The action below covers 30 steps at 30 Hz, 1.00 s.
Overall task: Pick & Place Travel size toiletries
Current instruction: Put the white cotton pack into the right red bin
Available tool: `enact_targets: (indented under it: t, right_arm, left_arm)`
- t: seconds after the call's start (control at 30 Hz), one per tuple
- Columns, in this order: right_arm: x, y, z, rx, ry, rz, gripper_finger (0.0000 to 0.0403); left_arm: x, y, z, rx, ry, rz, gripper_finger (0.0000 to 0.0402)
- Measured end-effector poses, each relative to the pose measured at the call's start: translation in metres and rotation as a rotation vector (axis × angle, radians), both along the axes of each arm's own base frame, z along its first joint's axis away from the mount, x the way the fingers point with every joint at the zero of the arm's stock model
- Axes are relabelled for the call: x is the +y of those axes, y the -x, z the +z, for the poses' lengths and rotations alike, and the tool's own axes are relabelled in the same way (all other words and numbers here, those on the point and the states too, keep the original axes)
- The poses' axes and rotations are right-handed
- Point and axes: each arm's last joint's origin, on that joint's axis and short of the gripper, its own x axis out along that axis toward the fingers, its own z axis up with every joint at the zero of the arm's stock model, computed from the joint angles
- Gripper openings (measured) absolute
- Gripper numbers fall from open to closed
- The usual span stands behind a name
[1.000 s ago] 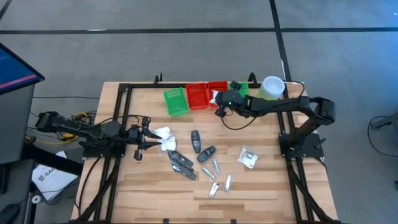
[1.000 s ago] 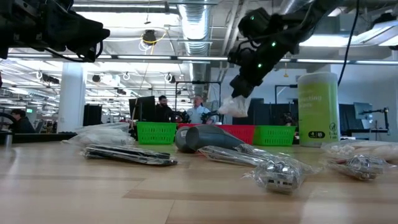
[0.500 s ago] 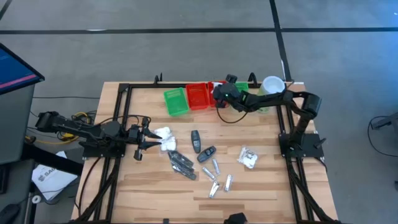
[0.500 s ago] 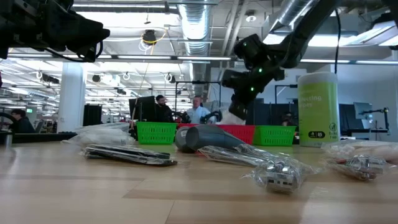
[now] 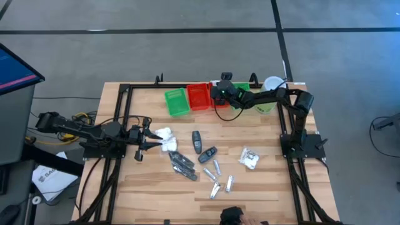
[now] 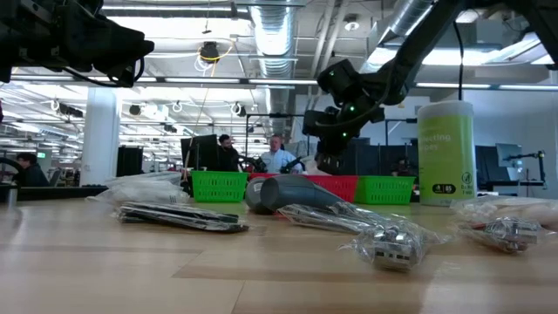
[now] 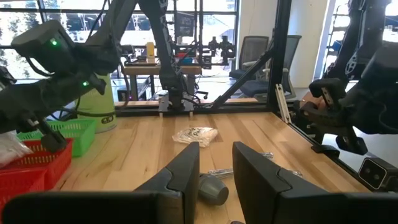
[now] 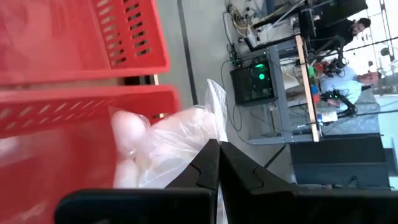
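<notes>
While the right gripper (image 8: 214,163) hangs over the red trays (image 5: 208,95) at the far edge of the table (image 5: 269,181), it pinches a white soft packet (image 8: 165,144): clear crinkled film around pale rounded contents, hanging above a red tray wall. Fingers (image 8: 202,168) fully closed on the film.

More toiletries lie mid-table: a white packet (image 5: 164,134) at the left, black narrow pieces (image 5: 182,164) just near of it, dark grey oval pieces (image 5: 201,147) in the middle, small silver tubes (image 5: 218,178) nearer, and another bagged item (image 5: 249,157) toward the right.

Left gripper (image 7: 215,163) sits high over the table's left side, just left of the white packet, fingers parted with a narrow gap, nothing between them.

Green tray (image 5: 176,102) stands left of the red ones; pale green cylinder (image 5: 270,90) far right.
</notes>
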Motion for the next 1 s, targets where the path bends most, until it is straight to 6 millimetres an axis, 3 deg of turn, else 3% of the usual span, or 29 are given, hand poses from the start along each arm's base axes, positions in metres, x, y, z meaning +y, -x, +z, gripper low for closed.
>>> enact_targets:
  t: [0.47,1.0]
  right_arm:
    - [-0.011,0.006,0.000,-0.033,-0.036,0.008,0.0005]
    - [-0.019,0.010,0.001,-0.066,-0.047,0.006,0.0096]
  left_arm:
    - [0.000,0.000,0.000,0.000,0.000,0.000,0.0087]
    - [0.000,0.000,0.000,0.000,0.000,0.000,0.0087]
